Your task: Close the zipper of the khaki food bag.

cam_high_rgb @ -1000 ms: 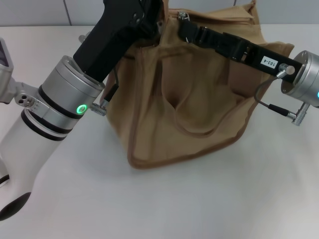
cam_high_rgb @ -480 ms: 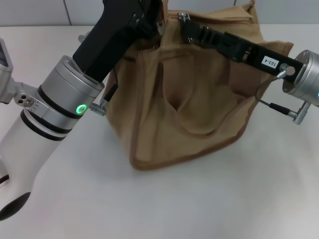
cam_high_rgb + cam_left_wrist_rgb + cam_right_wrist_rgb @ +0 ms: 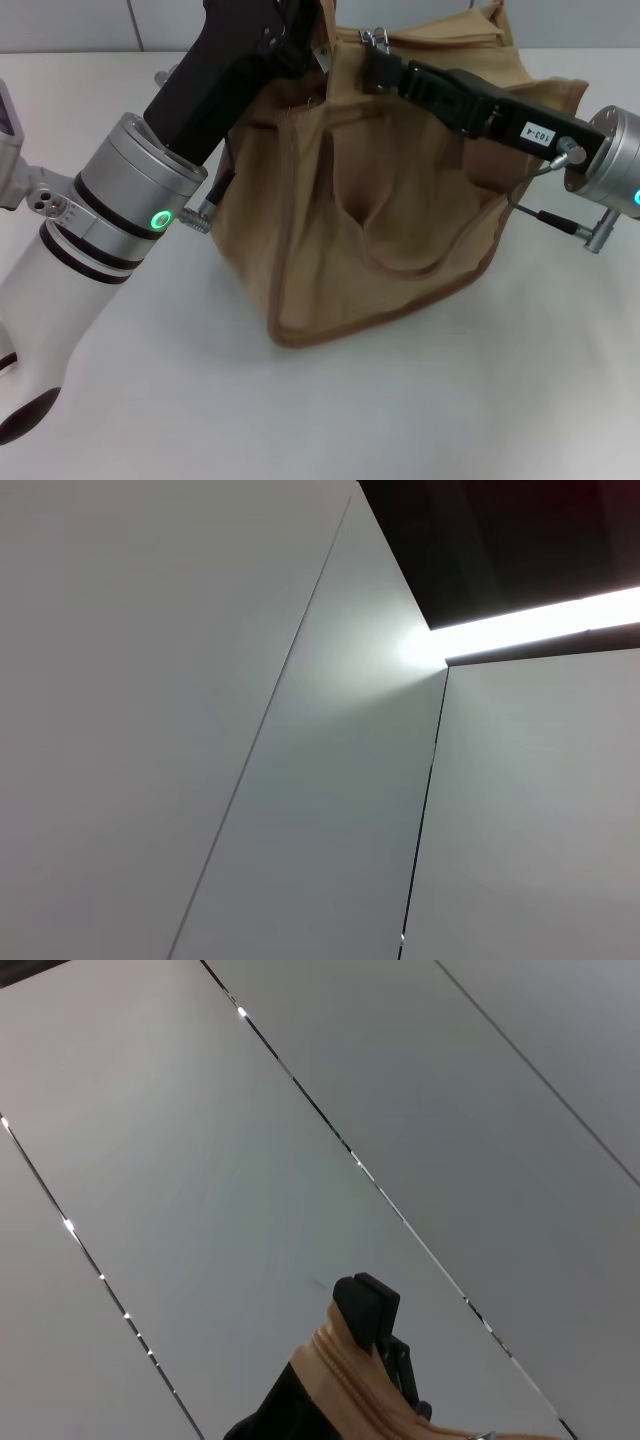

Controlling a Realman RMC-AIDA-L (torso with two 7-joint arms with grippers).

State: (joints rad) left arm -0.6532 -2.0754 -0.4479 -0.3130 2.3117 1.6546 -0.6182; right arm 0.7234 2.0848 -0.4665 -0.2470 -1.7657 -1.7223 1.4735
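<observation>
Right tool (image 3: pixel 378 68) reaches the silver pull of the zipper (image 3: pixel 374 38) atop the khaki food bag (image 3: pixel 380 200) on the desk (image 3: pixel 420 400); its grip cannot be told. Left tool (image 3: pixel 312 50) braces the soft, slumping canvas; the small pull looks the best hold.

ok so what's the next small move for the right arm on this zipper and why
Probably close on the silver pull tab and draw it along the zipper away from the left gripper. The right gripper sits at the top edge of the khaki food bag right by the tab, and the left gripper appears to brace the bag's near top corner, though neither grip is clearly visible.
</observation>
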